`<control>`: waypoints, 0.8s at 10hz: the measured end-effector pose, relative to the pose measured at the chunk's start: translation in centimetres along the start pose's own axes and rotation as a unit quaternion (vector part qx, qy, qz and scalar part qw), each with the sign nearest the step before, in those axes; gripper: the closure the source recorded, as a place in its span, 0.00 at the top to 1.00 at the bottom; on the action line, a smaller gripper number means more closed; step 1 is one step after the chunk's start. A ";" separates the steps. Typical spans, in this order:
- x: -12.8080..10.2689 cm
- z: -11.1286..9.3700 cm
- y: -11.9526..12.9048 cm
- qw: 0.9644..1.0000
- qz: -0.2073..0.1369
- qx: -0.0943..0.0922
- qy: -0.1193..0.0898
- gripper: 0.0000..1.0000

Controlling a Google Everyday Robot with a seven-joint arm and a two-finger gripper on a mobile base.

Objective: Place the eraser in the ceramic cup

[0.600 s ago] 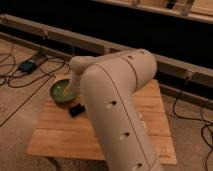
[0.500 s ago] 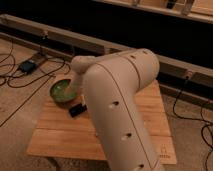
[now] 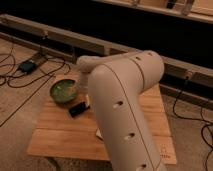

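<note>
Presently on record, one view.

Desk [image 3: 60,142]: pale wooden slatted top, standing on a speckled floor [image 3: 20,112].

Eraser [image 3: 77,108]: small flat black block, lying on the desk near its left-middle, set at a slant. It sits just below and to the right of the bowl, apart from its rim, and close to the left edge of the arm.

Bowl [image 3: 63,91]: wide, green, round, at the desk's far left corner.

Arm [image 3: 125,105]: large white jointed body with dark round holes along its side. It rises from the lower right, bends at the upper right and reaches left over the desk, covering the desk's middle.

Gripper [image 3: 83,93]: at the arm's far end, coming down just right of the bowl and above the eraser, mostly masked by the arm. Whether it stands open or closed cannot be told.

White item [image 3: 98,134]: a small corner showing at the arm's lower left edge, on the desk; kind not clear.

Cables [image 3: 30,80]: dark, looping over the floor at left, running to a black box [image 3: 27,65].
</note>
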 end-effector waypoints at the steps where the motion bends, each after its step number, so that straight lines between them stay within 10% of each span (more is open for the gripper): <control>1: -0.2 0.3 -0.1 1.000 0.002 0.003 0.002 0.75; 8: -1.5 2.9 -1.5 0.998 0.023 0.041 0.030 0.75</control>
